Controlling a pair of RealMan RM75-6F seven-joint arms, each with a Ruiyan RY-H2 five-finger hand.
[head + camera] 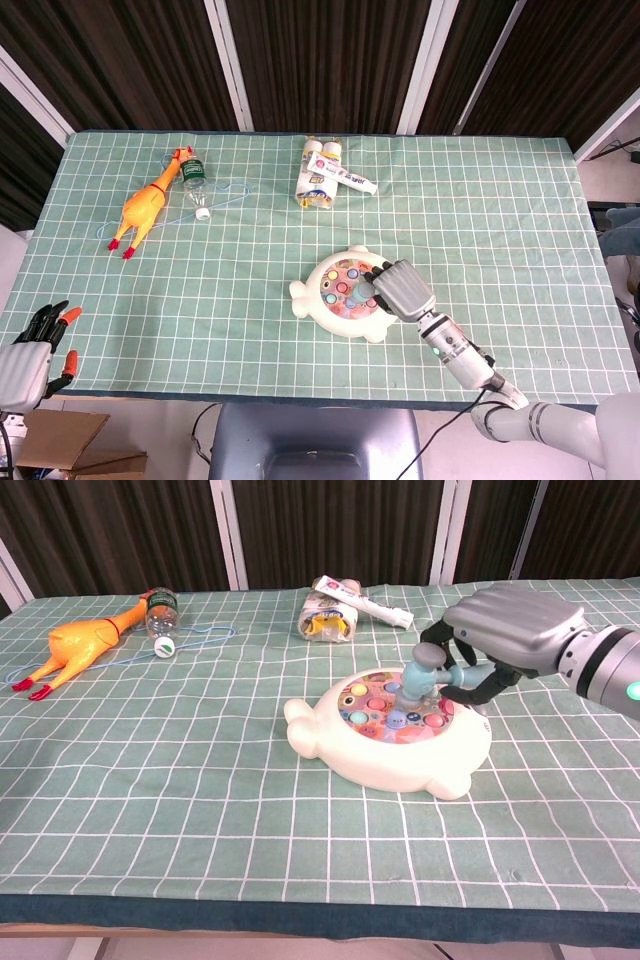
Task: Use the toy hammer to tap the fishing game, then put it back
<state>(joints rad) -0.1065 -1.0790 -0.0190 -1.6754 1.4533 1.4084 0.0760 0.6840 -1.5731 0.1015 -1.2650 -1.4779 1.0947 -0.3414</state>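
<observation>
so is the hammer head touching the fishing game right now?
Cannot tell. In the chest view the hammer head overlaps the fishing game top; neither view plainly shows contact or gap.

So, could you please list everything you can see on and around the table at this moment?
toy hammer: one, blue-grey, over the game's right side, held by the right hand
fishing game: one, cream with coloured pieces, centre-right of table
rubber chicken: one, yellow-orange, far left
plastic bottle: one, clear with green label, lying beside the chicken
blue cord: one, looped by the bottle
packet of tubes: one, white and yellow, far centre
tablecloth: one, green with white grid
left hand: one, black with orange tips, off the table's near-left corner, holding nothing
right hand: one, grey, gripping the hammer
</observation>
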